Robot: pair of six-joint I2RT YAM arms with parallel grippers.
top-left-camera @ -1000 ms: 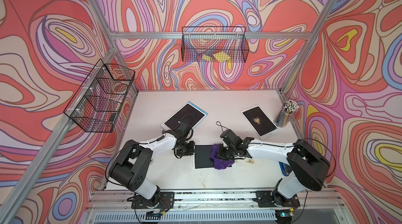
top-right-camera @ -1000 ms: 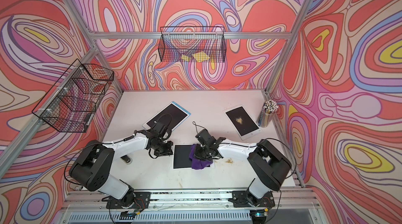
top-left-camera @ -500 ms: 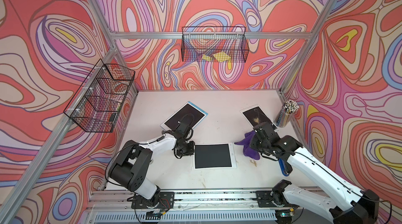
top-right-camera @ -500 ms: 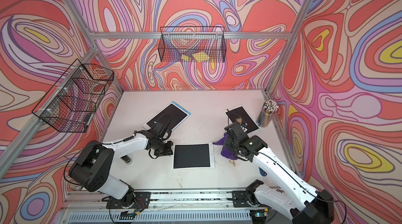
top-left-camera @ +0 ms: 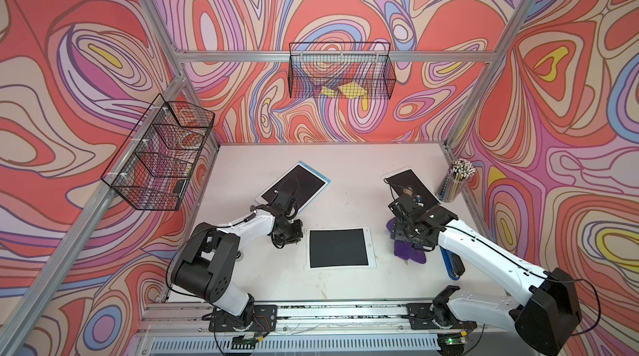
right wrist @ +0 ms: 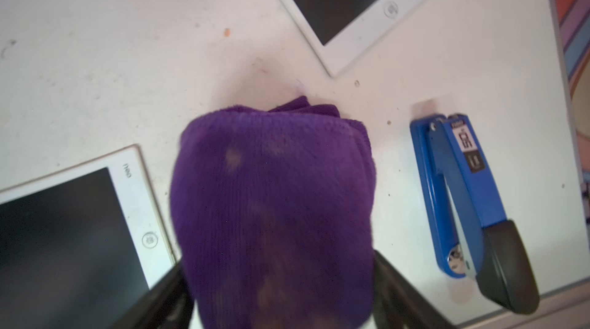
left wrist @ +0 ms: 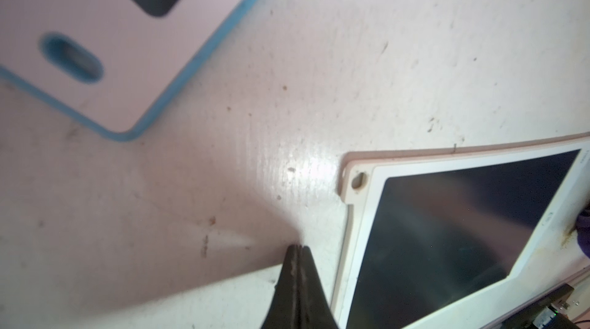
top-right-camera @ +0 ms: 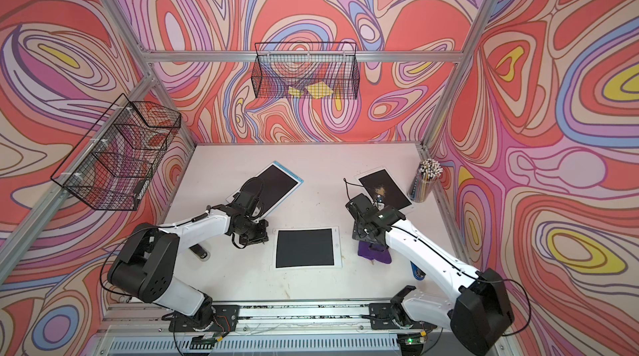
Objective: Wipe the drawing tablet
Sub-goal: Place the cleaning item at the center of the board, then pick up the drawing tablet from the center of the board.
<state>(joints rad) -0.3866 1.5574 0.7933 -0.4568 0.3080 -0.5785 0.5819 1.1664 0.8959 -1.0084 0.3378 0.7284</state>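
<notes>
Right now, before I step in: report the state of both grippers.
Left gripper: shut, holding nothing.
Right gripper: open wide, with the purple cloth sitting between its jaws.

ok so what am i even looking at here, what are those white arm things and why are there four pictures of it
Those are two white-and-black robot arms, the left arm and the right arm, mounted at the near edge of a white table. Two pictures look down from overhead; two come from cameras on the wrists. On the table lie three black-screened drawing tablets: a white-framed tablet in the middle, a blue-edged tablet and a smudged tablet, plus a blue stapler and a cup of pencils. The left end effector is shut and holds nothing. The right end effector stands open around a crumpled purple cloth that is up above the table.
</notes>
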